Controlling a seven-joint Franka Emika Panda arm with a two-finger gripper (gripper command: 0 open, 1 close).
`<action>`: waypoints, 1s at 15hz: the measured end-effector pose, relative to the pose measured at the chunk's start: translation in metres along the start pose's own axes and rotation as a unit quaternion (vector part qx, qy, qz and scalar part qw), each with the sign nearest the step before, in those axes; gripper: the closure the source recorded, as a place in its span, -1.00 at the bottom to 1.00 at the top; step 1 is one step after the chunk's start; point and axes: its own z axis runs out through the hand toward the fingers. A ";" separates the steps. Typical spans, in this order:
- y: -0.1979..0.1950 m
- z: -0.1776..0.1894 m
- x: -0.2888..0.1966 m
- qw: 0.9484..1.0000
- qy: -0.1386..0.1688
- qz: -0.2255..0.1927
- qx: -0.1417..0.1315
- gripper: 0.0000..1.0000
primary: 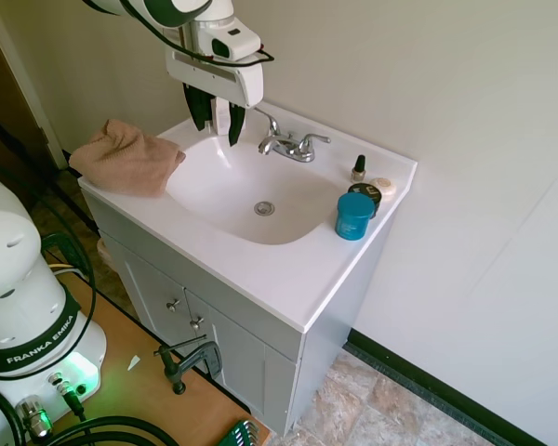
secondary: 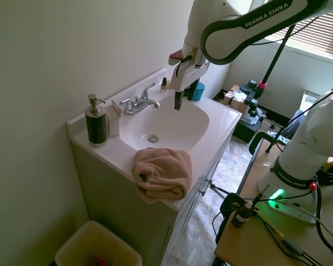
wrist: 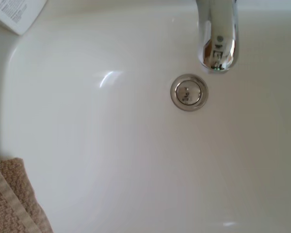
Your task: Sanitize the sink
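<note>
The sink (primary: 214, 186) is a glossy white basin set in a white vanity top, with a chrome drain (primary: 264, 208) and a chrome two-handle faucet (primary: 288, 144) at its back rim. My gripper (primary: 217, 132) hangs above the middle of the basin, in front of the faucet spout, fingers pointing down. It is open and holds nothing. From the other side the gripper (secondary: 179, 102) hovers over the sink (secondary: 177, 124), well clear of its surface. The wrist view looks straight down on the drain (wrist: 189, 92) and the spout (wrist: 217, 36).
A folded tan towel (primary: 126, 156) lies over the counter's end beside the basin. A soap dispenser (secondary: 95, 122) and a white box (secondary: 114, 119) stand by the faucet. A teal jar (primary: 355, 216), a small bottle (primary: 358, 168) and small tins (primary: 366, 192) crowd the other corner. A bin (secondary: 97, 246) stands on the floor.
</note>
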 end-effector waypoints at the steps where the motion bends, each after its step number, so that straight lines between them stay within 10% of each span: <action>1: 0.000 0.000 0.000 1.000 -0.001 -0.001 0.000 -1.00; 7: -0.048 0.002 -0.087 0.998 -0.040 -0.023 0.031 -1.00; 15: -0.058 0.080 -0.224 0.998 -0.056 -0.042 0.006 -1.00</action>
